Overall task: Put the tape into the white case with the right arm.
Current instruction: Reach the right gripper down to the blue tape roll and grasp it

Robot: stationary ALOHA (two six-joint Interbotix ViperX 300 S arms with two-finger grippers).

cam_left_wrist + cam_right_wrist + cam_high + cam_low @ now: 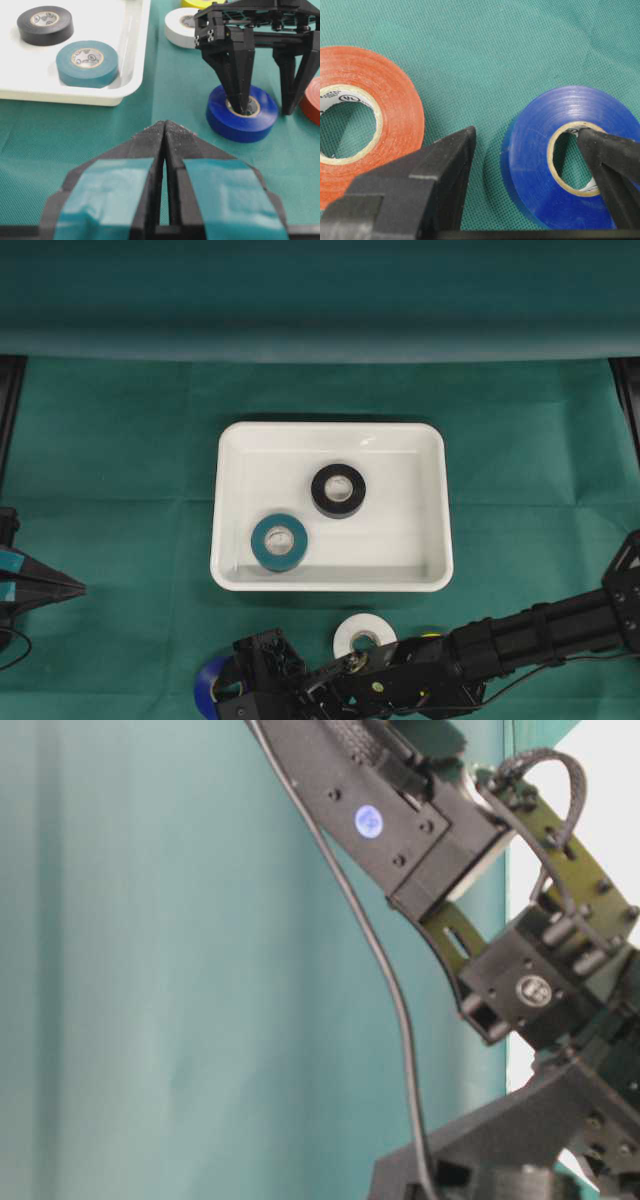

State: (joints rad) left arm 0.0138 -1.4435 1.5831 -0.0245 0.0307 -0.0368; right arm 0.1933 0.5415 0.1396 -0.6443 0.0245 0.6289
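Your right gripper (265,102) is spread wide over the blue tape (242,113). One finger (239,87) pokes down into the tape's hole, and the other stands outside, between the blue tape and the red tape (311,100). The blue tape lies flat on the green desk (100,130), near the white case (75,92) but outside it. Your left gripper (165,131) is pressed together.

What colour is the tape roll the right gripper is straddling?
Blue tape roll, seen best in the right wrist view.
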